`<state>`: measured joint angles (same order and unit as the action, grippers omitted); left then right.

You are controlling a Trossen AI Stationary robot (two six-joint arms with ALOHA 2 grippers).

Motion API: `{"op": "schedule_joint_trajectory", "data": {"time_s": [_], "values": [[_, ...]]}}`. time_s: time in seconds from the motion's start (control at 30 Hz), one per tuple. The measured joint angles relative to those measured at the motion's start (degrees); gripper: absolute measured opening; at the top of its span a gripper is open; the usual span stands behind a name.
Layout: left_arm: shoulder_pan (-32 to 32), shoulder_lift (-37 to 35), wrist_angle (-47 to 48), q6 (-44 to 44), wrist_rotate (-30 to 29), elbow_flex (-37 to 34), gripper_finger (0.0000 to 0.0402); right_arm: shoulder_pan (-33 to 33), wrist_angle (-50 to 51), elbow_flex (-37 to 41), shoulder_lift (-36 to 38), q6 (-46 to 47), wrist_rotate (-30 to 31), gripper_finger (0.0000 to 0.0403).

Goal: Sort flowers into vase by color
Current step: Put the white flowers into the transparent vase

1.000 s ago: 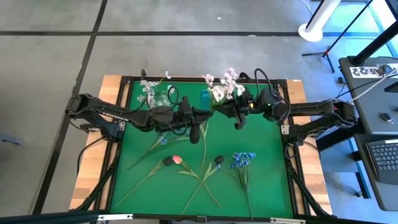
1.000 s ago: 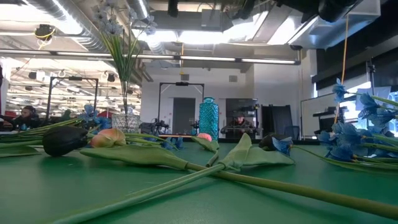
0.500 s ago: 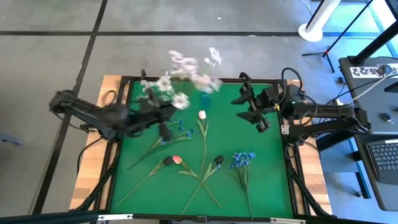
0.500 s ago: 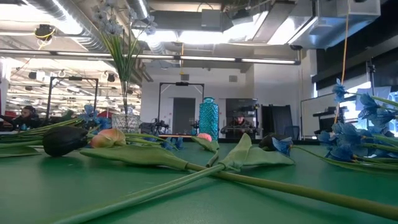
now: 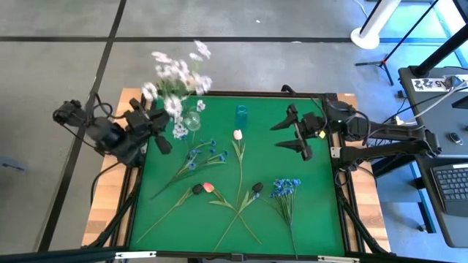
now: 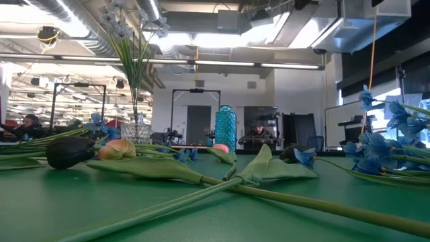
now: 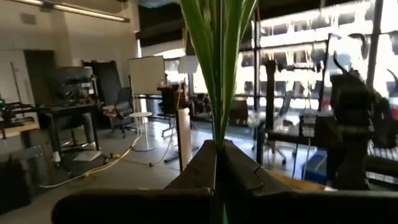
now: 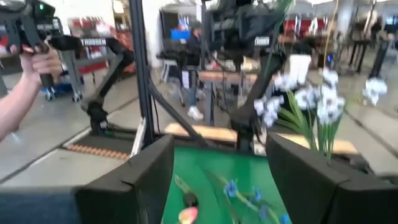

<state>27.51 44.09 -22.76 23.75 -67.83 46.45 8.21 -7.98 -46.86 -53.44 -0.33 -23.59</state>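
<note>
My left gripper (image 5: 159, 135) hangs over the table's far left corner, shut on a spray of white blossoms (image 5: 175, 73), which also shows in the right wrist view (image 8: 305, 99). My right gripper (image 5: 291, 136) stands open above the table's right side, with nothing between its fingers. A clear vase (image 5: 191, 120) with a pale spray in it (image 6: 134, 67) and a blue vase (image 5: 241, 113) stand near the far edge. A white tulip (image 5: 238, 135), a pink tulip (image 5: 208, 188), dark tulips (image 5: 257, 188) and blue sprays (image 5: 285, 188) lie flat on the green mat. My left gripper pinches the white spray's bunched green stems (image 7: 217, 140) between its two fingers. The fingers lie about level and across the stems. The stems rise from the fingers with the blossoms on top, and the spray is clear of the table.
A black frame (image 5: 344, 183) rims the green mat. A second blue spray (image 5: 201, 153) lies left of the white tulip. Beyond the table's left side, a person's hand (image 8: 37, 62) holds a device.
Both grippers met over the table's far middle at the white spray. My right gripper has opened, let go and drawn back toward the right edge. My left gripper has carried the spray up and toward the left edge, turning as it went, and the blossoms have swung out past the far edge.
</note>
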Motion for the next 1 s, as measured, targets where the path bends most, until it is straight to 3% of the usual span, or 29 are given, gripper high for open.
{"op": "schedule_joint_trajectory", "data": {"time_s": [0.23, 0.37, 0.67, 1.0], "values": [[-9.0, -14.9, -15.9, 5.2, 16.8, -13.2, 0.0, 0.0, 2.4, 0.0, -1.4, -0.7, 0.0, 0.0253], [-14.3, -20.6, -17.4, 7.2, 21.0, -15.8, 0.0, 0.0, 2.2, 0.0, -2.1, -1.7, 0.0, 0.0253], [-27.1, -21.5, -16.3, 5.7, 23.4, -24.0, 0.0, 0.1, 1.4, 0.0, -6.2, -3.4, 2.1, 0.0253], [-45.6, -20.4, -15.1, -11.9, 36.7, -33.0, 0.0, 0.0, 0.4, 0.0, -11.0, -3.4, 2.1, 0.0253]]}}
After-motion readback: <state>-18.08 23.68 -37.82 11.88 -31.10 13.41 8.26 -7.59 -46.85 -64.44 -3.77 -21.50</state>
